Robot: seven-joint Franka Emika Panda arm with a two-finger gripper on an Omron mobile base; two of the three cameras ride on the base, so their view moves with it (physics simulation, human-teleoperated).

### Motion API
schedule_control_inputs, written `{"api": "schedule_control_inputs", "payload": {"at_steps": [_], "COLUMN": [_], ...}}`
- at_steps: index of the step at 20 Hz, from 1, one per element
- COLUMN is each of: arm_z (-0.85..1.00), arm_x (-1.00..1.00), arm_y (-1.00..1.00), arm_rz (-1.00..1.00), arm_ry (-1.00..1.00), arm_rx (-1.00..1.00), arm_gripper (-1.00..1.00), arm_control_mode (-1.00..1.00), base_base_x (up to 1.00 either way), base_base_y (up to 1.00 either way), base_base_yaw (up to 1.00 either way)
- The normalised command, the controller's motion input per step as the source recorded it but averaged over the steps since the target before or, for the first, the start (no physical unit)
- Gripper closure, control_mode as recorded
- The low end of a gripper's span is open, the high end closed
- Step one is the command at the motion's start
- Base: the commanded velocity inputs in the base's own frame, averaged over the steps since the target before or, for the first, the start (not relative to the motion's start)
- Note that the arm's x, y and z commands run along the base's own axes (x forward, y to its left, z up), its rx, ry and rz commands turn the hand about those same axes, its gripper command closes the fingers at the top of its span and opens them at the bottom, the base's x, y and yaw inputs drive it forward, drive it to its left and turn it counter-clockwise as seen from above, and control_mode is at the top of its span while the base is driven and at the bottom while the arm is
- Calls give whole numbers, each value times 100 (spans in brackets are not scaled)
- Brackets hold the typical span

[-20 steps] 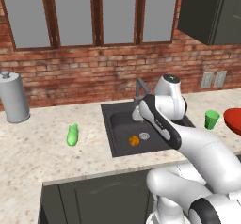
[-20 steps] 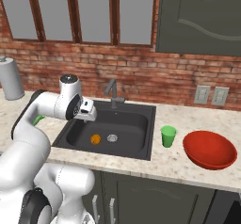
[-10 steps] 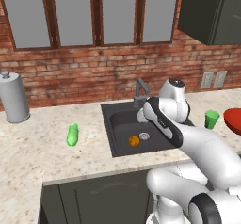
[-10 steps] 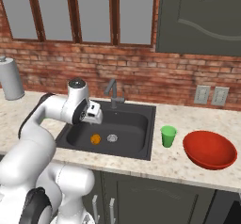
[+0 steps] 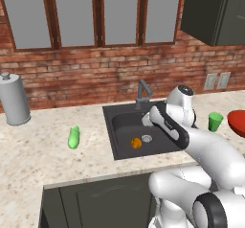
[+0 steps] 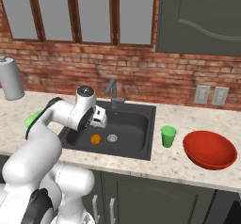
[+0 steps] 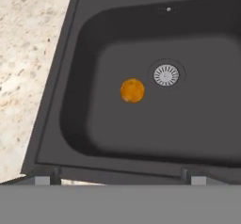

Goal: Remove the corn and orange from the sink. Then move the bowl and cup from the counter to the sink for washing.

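Observation:
The orange [image 7: 132, 90] lies on the floor of the dark sink [image 7: 70, 100], just left of the silver drain [image 7: 166, 75]. My gripper [image 7: 117, 177] hangs open above the sink's near rim, looking down on the orange with nothing between its fingers. From the base it hovers over the basin [image 5: 147, 120] [image 6: 98, 120], above the orange [image 5: 136, 143] [image 6: 95, 139]. The green corn [image 5: 73, 137] [image 6: 32, 119] lies on the counter left of the sink. To the sink's right on the counter stand the green cup [image 5: 215, 121] [image 6: 168, 136] and the red bowl [image 5: 238, 121] [image 6: 209, 149].
A dark faucet [image 5: 142, 92] [image 6: 112, 90] rises at the sink's back edge, close behind my hand. A grey canister [image 5: 14, 100] [image 6: 10, 79] stands at the far left against the brick wall. Wall outlets [image 6: 211, 95] sit above the bowl.
My arm has swung right and slightly down, bringing the open gripper from the sink's left side to over the basin near the orange. The objects have not moved.

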Motion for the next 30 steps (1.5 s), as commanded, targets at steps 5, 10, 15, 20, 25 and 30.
{"api": "schedule_control_inputs", "payload": {"at_steps": [5, 10, 15, 20, 25, 30], "arm_z": [-19, -17, -15, -15, -19, -18], "arm_x": [13, 20, 21, 23, 20, 22], "arm_y": [-2, -3, -2, 0, 0, 0], "arm_rz": [0, 0, 0, 0, 0, 0], "arm_ry": [-5, -3, 0, 0, 0, 0], "arm_rx": [2, 0, 0, 0, 0, 0], "arm_gripper": [-100, -100, -100, -100, -100, -100], "arm_control_mode": [-100, -100, -100, -100, -100, -100], "base_base_x": [0, 0, 0, 0, 0, 0], "base_base_y": [0, 0, 0, 0, 0, 0], "base_base_yaw": [0, 0, 0, 0, 0, 0]}}
